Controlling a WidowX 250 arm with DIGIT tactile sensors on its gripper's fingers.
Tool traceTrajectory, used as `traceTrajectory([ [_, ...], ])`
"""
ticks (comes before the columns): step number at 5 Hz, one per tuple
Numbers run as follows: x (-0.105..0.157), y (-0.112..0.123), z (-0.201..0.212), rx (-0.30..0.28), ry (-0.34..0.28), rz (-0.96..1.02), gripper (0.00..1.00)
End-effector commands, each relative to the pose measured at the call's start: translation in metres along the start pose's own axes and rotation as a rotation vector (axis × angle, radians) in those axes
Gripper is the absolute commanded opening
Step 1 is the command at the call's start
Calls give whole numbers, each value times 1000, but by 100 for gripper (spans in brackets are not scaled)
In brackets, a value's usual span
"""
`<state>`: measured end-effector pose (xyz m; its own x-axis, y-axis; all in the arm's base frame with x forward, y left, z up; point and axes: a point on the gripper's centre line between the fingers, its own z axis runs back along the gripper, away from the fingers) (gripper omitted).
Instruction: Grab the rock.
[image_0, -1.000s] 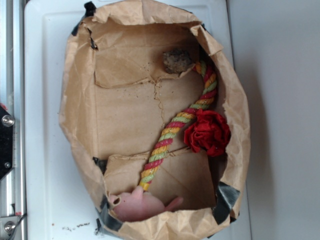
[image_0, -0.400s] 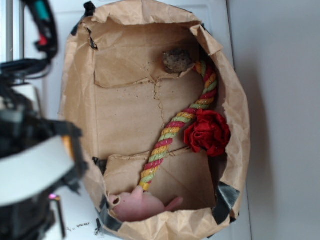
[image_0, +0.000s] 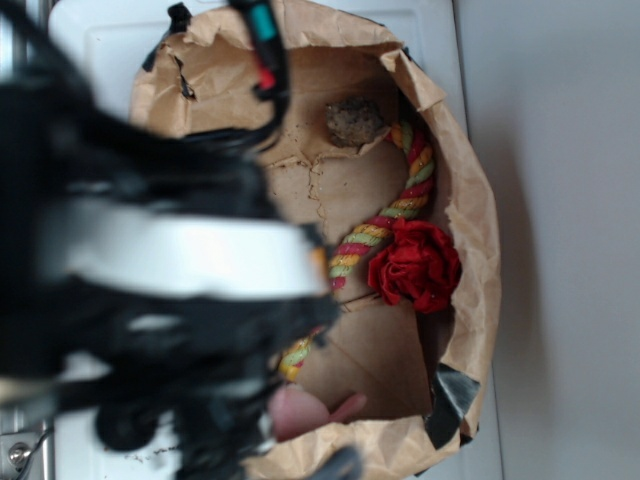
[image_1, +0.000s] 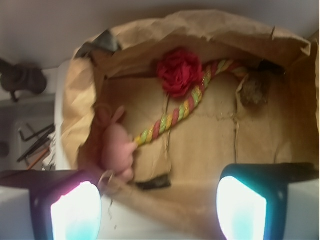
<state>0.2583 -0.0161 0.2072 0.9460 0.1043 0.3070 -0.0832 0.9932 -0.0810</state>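
The arm has swung in over the paper bag (image_0: 470, 240), pincer (image_1: 159, 210) spread open, empty. The rock (image_0: 354, 122) sits untouched in the bag's far corner; approach just starting.

No text, label, brand, number or sign can be read in either view.

Mottled brown-grey rock (image_0: 354, 121), red flower (image_0: 416, 265).
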Motion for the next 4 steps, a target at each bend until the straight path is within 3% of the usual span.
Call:
traceTrajectory([
  [1, 22, 24, -21, 76, -41, 31, 100],
  [4, 28, 32, -35, 86, -72, 41, 100],
])
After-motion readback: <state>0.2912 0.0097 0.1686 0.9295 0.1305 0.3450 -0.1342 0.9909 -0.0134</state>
